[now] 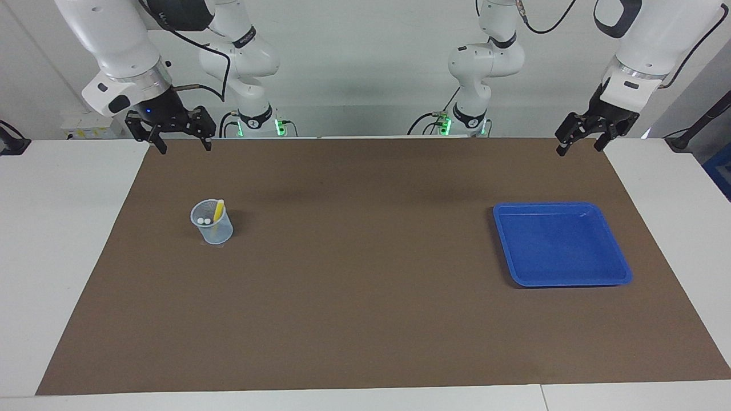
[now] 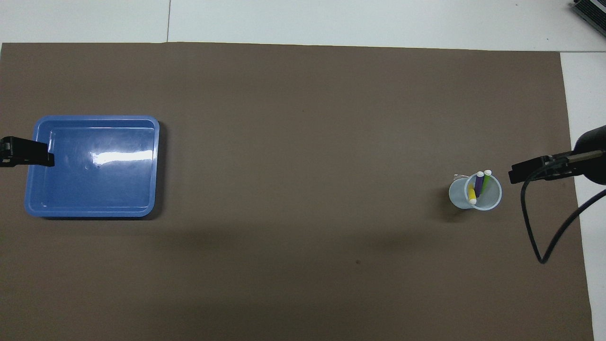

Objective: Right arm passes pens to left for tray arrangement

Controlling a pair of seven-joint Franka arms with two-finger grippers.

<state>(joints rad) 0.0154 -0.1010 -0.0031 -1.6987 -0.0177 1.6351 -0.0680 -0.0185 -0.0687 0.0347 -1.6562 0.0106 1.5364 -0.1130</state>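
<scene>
Take the cup (image 1: 212, 222) as your landmark, starting at the right arm's end of the table. Your right gripper (image 1: 181, 145) hangs in the air over the cup's end of the brown mat (image 1: 365, 297), about as far from the robots as the cup and much higher up. Its jaws stand wide open and hold nothing.

The cup stands upright on the mat. All three pens (image 2: 477, 186) are in it, leaning against its wall with their pale ends up: the yellow one (image 1: 218, 210), the purple one (image 2: 479, 183) and the green one (image 2: 486, 178).

Well away from the cup, toward the left arm's end of the table, you find the tray (image 1: 619, 273) flat on the mat with nothing in it.

Your left gripper (image 1: 579, 145) waits in the air over the mat, far from the cup at the tray's end of the table. Its jaws are open too, and empty.
</scene>
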